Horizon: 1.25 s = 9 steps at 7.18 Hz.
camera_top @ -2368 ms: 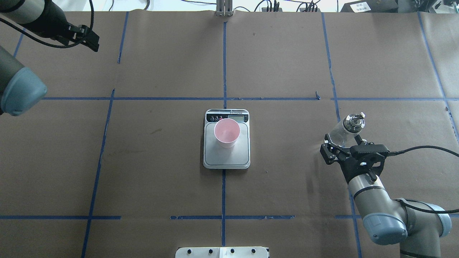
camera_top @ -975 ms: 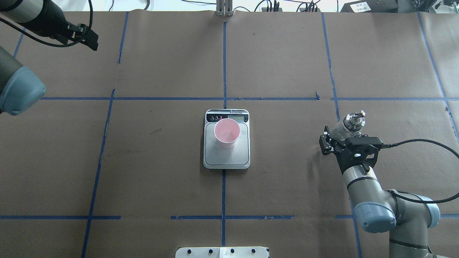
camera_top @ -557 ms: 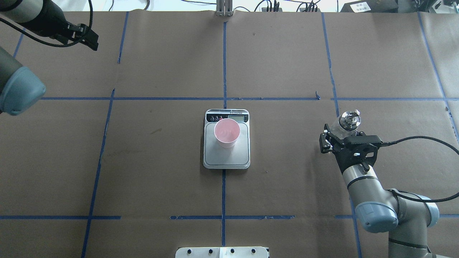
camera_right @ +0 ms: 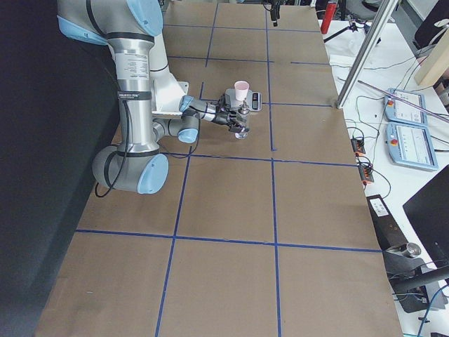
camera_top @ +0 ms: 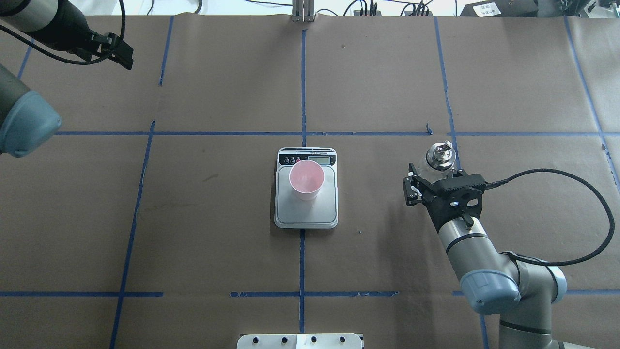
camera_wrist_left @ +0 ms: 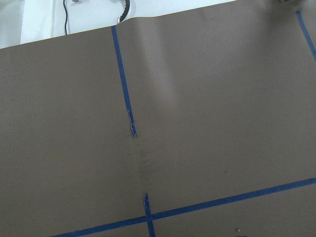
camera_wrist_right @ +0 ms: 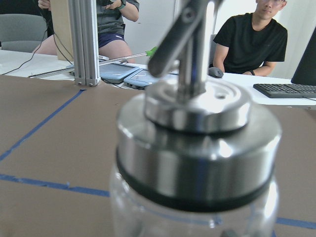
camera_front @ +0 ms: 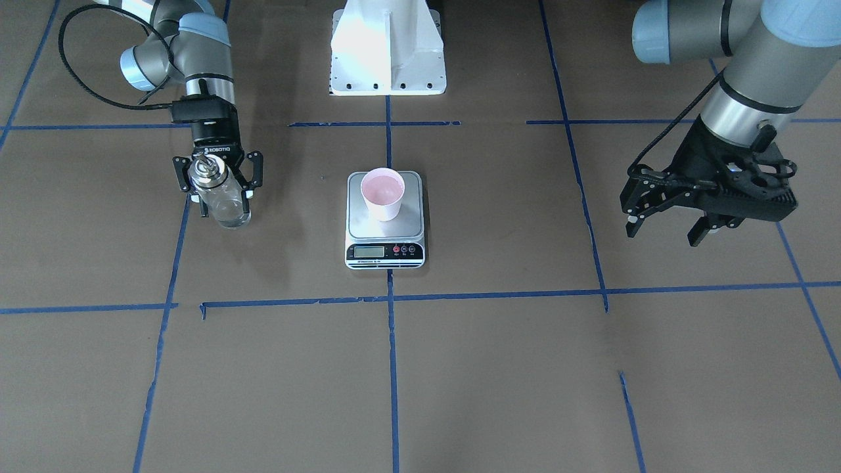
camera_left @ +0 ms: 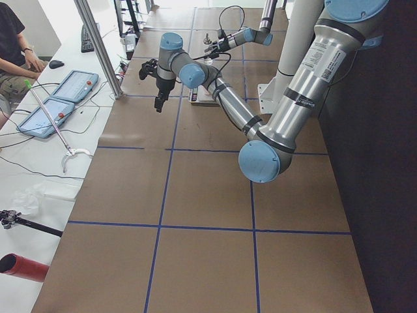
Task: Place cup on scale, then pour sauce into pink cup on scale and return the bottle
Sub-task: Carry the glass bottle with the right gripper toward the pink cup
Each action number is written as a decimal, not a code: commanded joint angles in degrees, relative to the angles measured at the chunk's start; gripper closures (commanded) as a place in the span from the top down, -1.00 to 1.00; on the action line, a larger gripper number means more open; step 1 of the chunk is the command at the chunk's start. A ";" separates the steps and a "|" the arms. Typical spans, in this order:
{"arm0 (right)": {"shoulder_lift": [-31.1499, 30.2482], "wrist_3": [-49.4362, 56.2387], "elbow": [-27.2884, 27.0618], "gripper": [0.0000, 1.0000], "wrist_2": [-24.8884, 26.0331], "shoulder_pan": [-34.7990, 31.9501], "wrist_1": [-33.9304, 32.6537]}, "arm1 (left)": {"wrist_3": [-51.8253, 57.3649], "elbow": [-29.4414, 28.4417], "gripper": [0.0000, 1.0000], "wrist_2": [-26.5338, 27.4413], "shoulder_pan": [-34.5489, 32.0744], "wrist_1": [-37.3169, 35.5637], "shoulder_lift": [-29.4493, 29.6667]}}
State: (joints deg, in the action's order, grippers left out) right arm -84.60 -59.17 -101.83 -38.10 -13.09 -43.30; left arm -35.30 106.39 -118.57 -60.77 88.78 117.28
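Observation:
The cup (camera_top: 306, 179), pink inside, stands on the far part of the scale (camera_top: 306, 215), also in the front view as the cup (camera_front: 384, 192) on the scale (camera_front: 384, 230). My right gripper (camera_top: 436, 174) is shut on the glass bottle (camera_top: 440, 157) and holds it upright to the right of the scale. The front view shows that gripper (camera_front: 222, 190) around the bottle (camera_front: 227, 207). The bottle's steel cap and spout (camera_wrist_right: 197, 123) fill the right wrist view. My left gripper (camera_front: 663, 230) is open and empty, far off at the table's far left (camera_top: 121, 51).
The white robot base plate (camera_front: 387, 46) is at the near edge of the table (camera_top: 300, 341). An aluminium post (camera_top: 302, 9) stands at the far edge. Blue tape lines cross the brown paper (camera_wrist_left: 123, 89). An operator (camera_wrist_right: 256, 44) sits beyond the far edge.
My right gripper closed around the standing bottle, lifted it, and carried it left toward the scale. The cup, scale and left arm have not moved.

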 commanded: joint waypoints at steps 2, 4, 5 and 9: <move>3.37 8.19 -2.13 -1.00 -0.84 -0.18 -1.08 | -0.21 -0.04 0.74 -0.17 0.04 -0.01 -0.12; 5.74 12.73 -1.78 -1.00 -0.84 -0.53 -3.09 | -0.30 -0.04 0.74 -0.17 0.04 -0.10 -0.12; 7.76 15.72 -1.79 -1.00 -0.84 -0.53 -7.28 | -0.30 -0.04 0.74 -0.26 -0.04 -0.01 -0.29; 10.33 36.51 -2.31 -1.00 8.29 -0.53 -19.21 | -0.21 0.05 0.75 -0.35 -0.05 -0.10 -0.29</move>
State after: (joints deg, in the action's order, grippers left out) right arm -74.49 -30.74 -103.78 -32.76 -13.69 -56.34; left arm -35.53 106.43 -118.85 -60.81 88.69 116.99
